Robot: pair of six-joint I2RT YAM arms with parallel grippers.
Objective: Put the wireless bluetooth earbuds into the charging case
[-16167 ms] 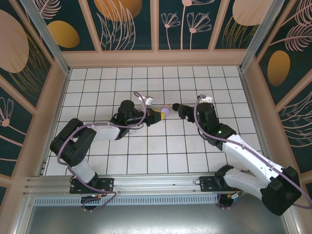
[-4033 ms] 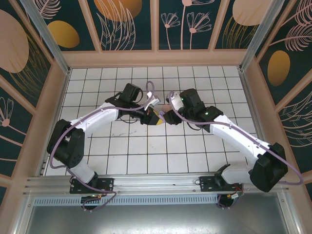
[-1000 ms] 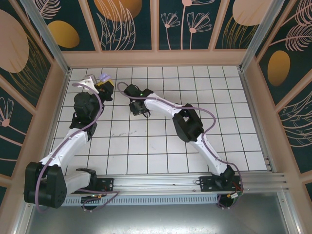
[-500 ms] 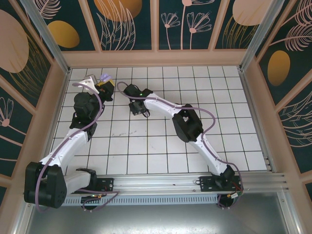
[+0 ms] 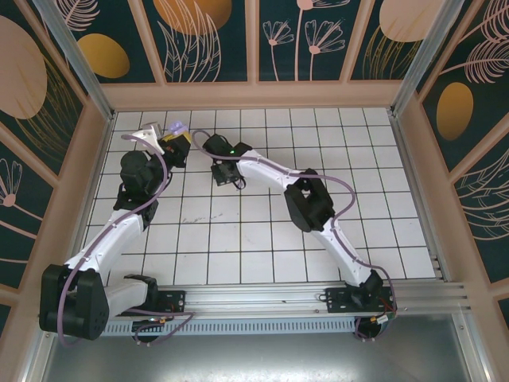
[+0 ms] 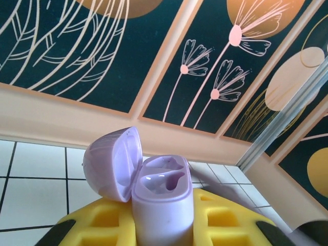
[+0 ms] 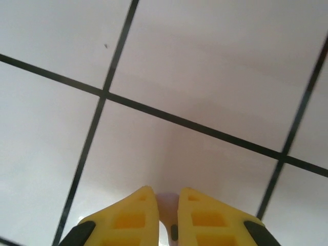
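My left gripper [image 5: 176, 138] is raised at the far left of the table and is shut on a lilac charging case [image 5: 176, 127]. In the left wrist view the case [image 6: 163, 197] stands upright between the yellow fingers [image 6: 100, 221]. Its lid [image 6: 114, 163] is swung open to the left, and both wells look empty. My right gripper [image 5: 227, 177] points down at the tiles right of the left gripper. In the right wrist view its yellow fingers [image 7: 130, 215] are on either side of a tiny lilac earbud [image 7: 168, 206] just above the white tile.
The white tiled floor [image 5: 262, 231] is walled by a pinkish rim [image 5: 254, 95] and patterned panels. The right arm's elbow [image 5: 306, 203] stretches across the middle of the table. The back wall [image 6: 61, 115] is close behind the held case.
The right gripper's fingers have nearly closed over the spot on the tile. The left gripper with the case has shifted well left and toward the back wall.
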